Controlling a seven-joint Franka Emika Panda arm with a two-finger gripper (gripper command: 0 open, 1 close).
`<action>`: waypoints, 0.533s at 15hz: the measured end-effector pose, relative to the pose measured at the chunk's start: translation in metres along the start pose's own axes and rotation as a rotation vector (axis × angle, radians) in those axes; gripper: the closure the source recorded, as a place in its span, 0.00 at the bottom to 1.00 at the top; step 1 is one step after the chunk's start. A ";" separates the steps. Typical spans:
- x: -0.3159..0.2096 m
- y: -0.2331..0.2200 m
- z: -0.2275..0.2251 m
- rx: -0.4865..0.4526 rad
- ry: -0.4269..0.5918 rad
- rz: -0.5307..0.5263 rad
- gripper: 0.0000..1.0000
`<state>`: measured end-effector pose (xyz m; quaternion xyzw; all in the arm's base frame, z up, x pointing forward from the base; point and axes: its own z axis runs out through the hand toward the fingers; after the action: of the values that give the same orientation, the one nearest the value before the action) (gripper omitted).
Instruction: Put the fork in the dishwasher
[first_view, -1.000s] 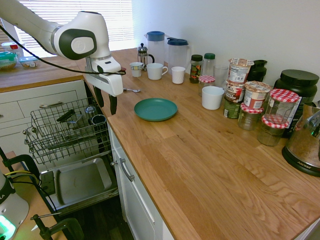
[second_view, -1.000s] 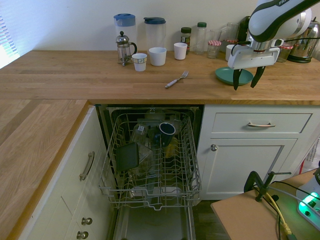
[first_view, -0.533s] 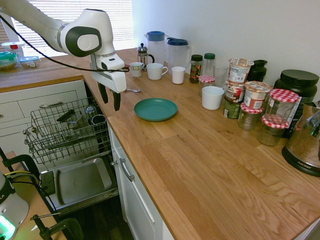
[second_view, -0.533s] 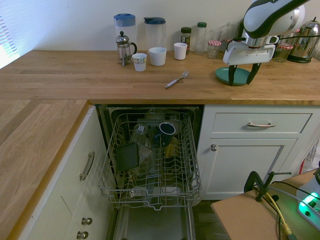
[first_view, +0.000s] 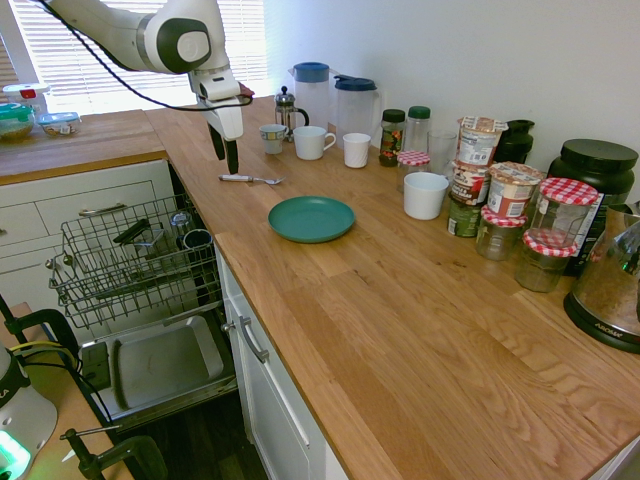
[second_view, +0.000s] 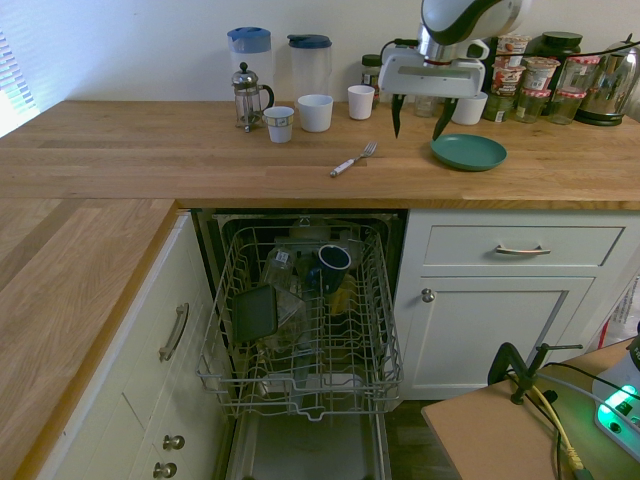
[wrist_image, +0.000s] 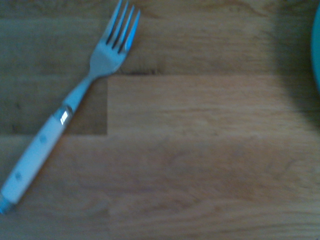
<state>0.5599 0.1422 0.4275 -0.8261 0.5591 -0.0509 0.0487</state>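
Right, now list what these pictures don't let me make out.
- Teal plate: in the wrist view, all but a sliver is cut off by the picture's edge.
- Dark mug: its inside is too dark in the second exterior view to tell whether anything is in it.
- Kettle: the right edge cuts it off in the first exterior view.
- Labels on the stacked tubs: print too small in both exterior views.
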 end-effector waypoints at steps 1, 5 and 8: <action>-0.002 -0.019 0.008 0.000 0.008 0.063 0.00; 0.000 -0.059 0.017 0.015 0.066 0.217 0.00; -0.023 -0.080 0.020 0.022 0.057 0.303 0.00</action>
<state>0.6276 0.1940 0.4185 -0.7299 0.6779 -0.0726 0.0487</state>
